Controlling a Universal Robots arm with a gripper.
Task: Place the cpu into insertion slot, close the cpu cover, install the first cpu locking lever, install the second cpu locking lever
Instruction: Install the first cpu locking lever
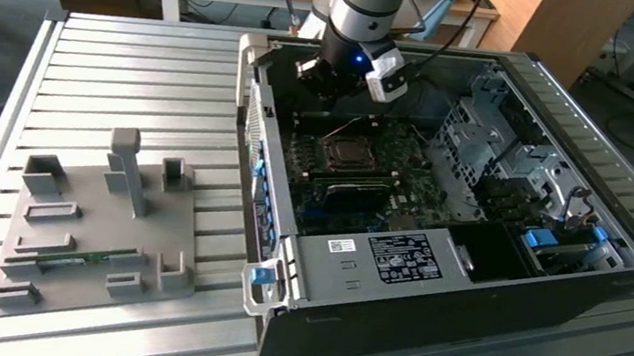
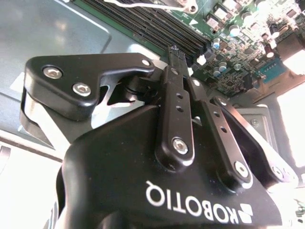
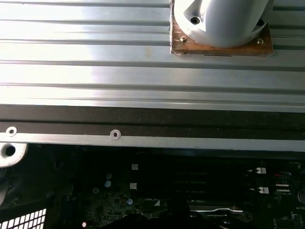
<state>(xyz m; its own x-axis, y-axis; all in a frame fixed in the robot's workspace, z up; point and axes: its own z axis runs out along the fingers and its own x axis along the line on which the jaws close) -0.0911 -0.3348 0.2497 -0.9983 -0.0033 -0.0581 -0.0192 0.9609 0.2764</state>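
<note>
While the arm hangs over the far end of the open computer case (image 1: 427, 275), the gripper (image 1: 329, 108) sits low inside it, just above the motherboard (image 1: 414, 186) and near the socket (image 1: 352, 152), though not directly over it. A grey holder plate (image 1: 89, 231) lies well apart on the slatted counter (image 1: 136, 62). In the second wrist view the fingers (image 2: 175, 105) are drawn together to a narrow point above the memory slots (image 2: 157, 28). Nothing shows between them, and nothing is pinched there. In the exterior view the socket reads as a square with a bright metal rim and a dark centre. The rim is probably the cover (image 1: 328, 150), lying flat rather than standing up, but that is not certain. Whether the cpu lies in the socket is too small to tell. Handling, as a judgement: the cpu should be light, rigid and thin, with a smooth top that could slip and a delicate contact side. It is best held by two opposite edges, kept level, with a gentle squeeze; a tilt on seating would endanger the socket. The cover is thin sheet metal, stiff but a little springy, and swings on its hinge. It is best pushed on the frame's free edge, not through the window.
</note>
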